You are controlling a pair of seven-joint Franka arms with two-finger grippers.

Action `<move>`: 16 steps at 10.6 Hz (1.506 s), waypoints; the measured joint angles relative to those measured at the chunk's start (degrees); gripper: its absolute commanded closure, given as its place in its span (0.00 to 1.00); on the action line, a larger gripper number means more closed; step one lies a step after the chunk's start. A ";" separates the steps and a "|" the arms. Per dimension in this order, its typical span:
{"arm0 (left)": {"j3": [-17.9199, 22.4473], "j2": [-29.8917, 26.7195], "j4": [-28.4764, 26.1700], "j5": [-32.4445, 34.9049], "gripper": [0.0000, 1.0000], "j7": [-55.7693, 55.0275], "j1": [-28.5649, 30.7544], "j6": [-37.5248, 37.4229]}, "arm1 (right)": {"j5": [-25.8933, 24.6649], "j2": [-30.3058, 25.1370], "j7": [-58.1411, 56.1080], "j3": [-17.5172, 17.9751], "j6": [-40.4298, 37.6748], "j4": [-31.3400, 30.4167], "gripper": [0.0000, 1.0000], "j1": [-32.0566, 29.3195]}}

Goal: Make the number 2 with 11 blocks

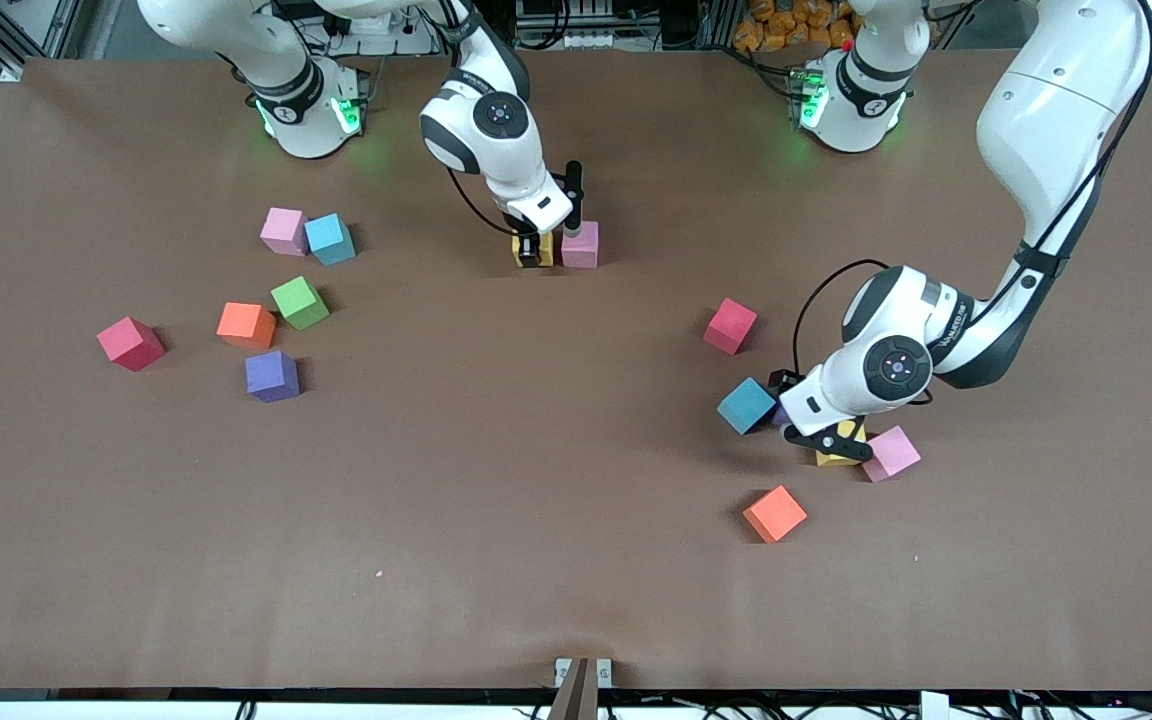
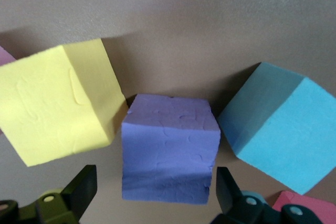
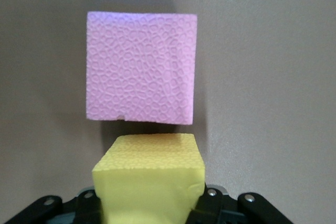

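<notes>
My right gripper is shut on a yellow block, held low at the table beside a pink block in the middle, near the bases. My left gripper is open and low around a purple block, its fingers apart from the block's sides. That purple block lies between a blue block and another yellow block. The number 2 shows in no view.
Near my left gripper lie a pink block, an orange block and a red block. Toward the right arm's end are pink, blue, green, orange, red and purple blocks.
</notes>
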 measured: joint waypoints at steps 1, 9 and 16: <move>-0.01 0.14 0.43 0.00 0.00 0.00 -0.02 0.03 | 0.00 0.25 0.01 0.00 0.00 0.35 0.72 0.01; -0.06 0.86 1.86 0.00 0.00 0.02 -0.34 0.15 | 0.00 1.96 0.09 0.02 0.00 1.68 0.72 0.71; -0.08 1.72 2.89 0.00 0.37 0.17 -0.41 0.21 | 0.00 3.33 0.30 0.02 -0.03 3.31 0.01 0.96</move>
